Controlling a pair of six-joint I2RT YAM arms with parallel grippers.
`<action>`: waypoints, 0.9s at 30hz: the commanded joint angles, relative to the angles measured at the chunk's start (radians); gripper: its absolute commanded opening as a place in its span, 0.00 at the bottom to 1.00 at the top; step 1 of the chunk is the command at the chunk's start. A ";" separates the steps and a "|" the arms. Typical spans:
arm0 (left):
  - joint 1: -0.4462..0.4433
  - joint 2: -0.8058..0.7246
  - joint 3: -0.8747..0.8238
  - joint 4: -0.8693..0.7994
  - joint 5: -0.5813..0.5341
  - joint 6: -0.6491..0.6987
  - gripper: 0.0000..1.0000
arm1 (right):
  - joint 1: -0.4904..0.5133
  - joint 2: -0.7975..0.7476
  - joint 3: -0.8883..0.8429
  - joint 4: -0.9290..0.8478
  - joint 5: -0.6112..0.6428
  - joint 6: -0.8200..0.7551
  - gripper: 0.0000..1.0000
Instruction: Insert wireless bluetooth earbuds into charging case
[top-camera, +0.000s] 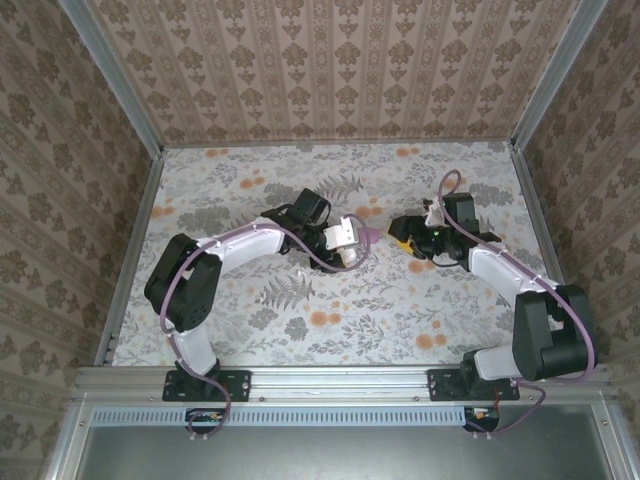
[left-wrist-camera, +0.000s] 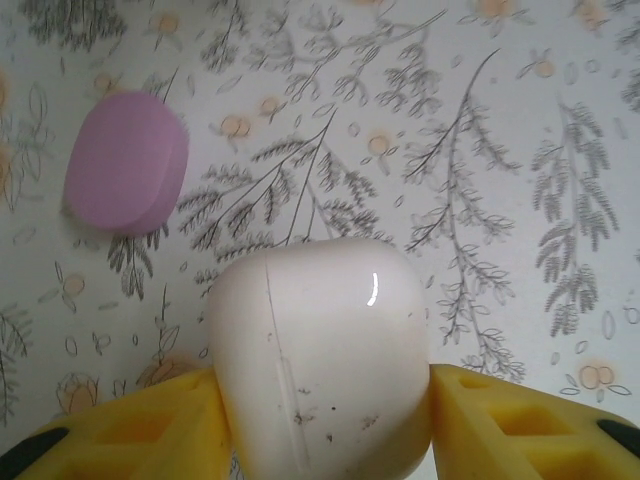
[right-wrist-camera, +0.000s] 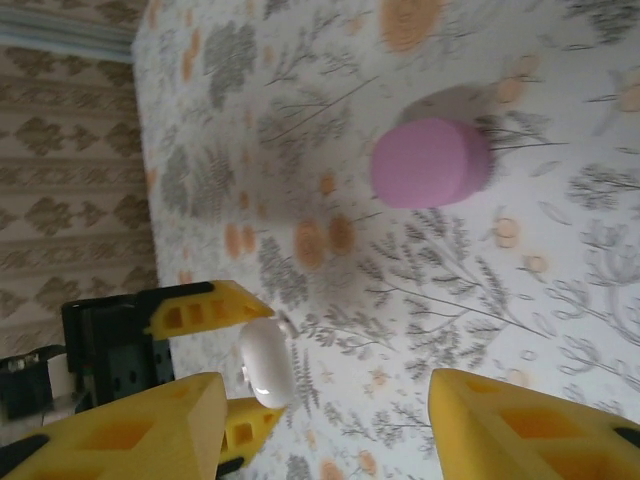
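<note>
My left hand is closed partway on the white charging case, one finger on each flank, with the case seam running away from the wrist. My right hand stands open and empty, facing the left hand across the bench. A pink rounded piece lies on the bench between them. I cannot tell whether the earbuds sit inside the case.
</note>
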 joint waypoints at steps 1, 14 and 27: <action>-0.013 -0.059 -0.006 0.009 0.087 0.105 0.52 | 0.011 0.042 -0.003 0.097 -0.114 -0.026 0.55; -0.035 -0.055 0.048 -0.053 0.023 0.133 0.50 | 0.117 0.184 0.132 -0.022 -0.224 -0.140 0.55; -0.035 -0.056 0.050 -0.058 0.029 0.128 0.50 | 0.185 0.281 0.200 -0.083 -0.314 -0.206 0.48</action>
